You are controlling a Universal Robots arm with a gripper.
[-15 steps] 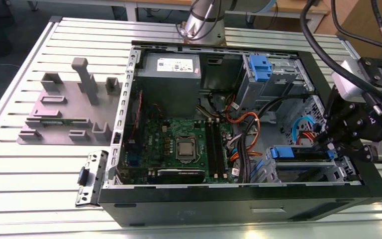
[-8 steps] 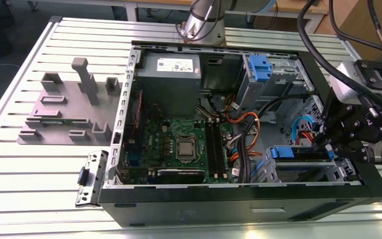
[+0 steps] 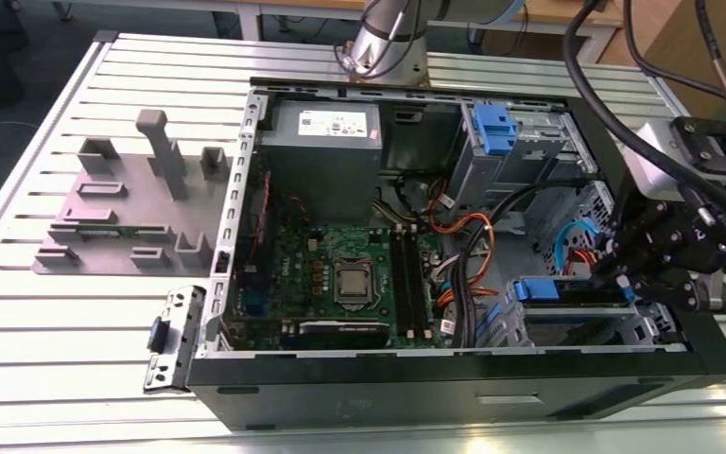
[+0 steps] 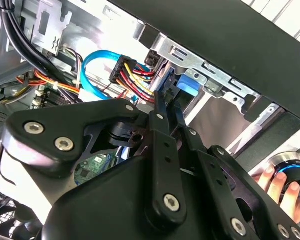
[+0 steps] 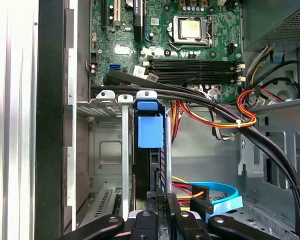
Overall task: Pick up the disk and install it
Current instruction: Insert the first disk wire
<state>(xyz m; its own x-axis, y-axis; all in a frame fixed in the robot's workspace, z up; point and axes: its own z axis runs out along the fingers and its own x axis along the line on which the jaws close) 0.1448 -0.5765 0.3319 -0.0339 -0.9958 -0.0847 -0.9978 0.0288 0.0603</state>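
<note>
Disk (image 5: 150, 131) sits in bay w/ claw (image 5: 162, 207) pinching its end — you risk jamming it if skewed.

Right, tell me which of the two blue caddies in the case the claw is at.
The disk in the lower bay on the exterior view's right, next to the claw. The other blue caddy sits in the upper bay, beside the power supply.

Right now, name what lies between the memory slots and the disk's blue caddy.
Black cables cross between the memory slots and the disk, in the first wrist view.
</note>
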